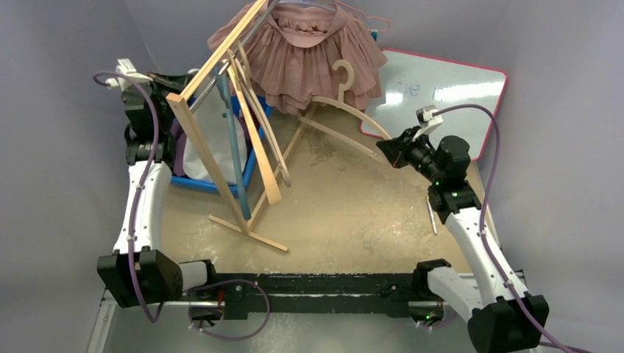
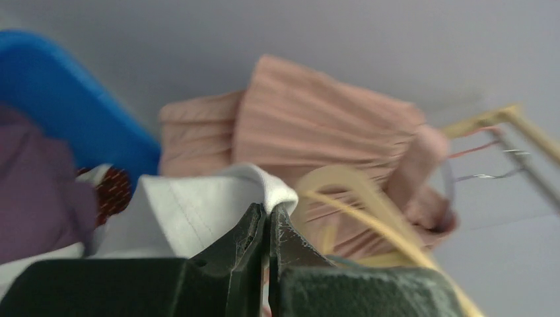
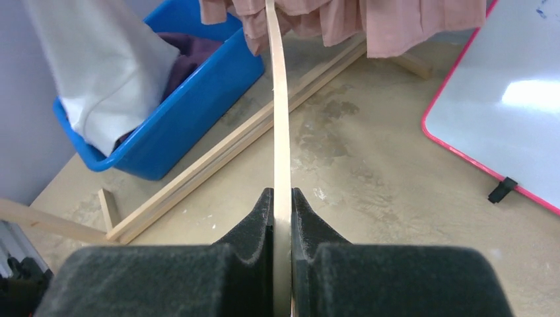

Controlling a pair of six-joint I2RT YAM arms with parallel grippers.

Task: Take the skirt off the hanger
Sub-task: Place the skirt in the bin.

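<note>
The pink ruffled skirt [image 1: 309, 51] hangs at the back centre from the tilted wooden rack [image 1: 195, 136]. A bare wooden hanger [image 1: 346, 110] stands in front of its hem. My right gripper [image 1: 386, 149] is shut on the end of one hanger arm; in the right wrist view the arm [image 3: 280, 119] runs from the gripper [image 3: 282, 195] up to the skirt [image 3: 396, 20]. My left gripper [image 1: 162, 81] is at the far left beside the blue bin [image 1: 213, 185]. In its own view it [image 2: 269, 212] is shut and holds white cloth [image 2: 191, 205], with the skirt [image 2: 317, 125] behind.
The blue bin [image 3: 191, 105] holds white cloth [image 3: 105, 59] and purple clothes. A whiteboard with a pink border [image 1: 449, 92] lies at the back right. Several more wooden hangers [image 1: 257, 140] hang on the rack, whose base rail [image 1: 246, 232] lies across the table's left middle.
</note>
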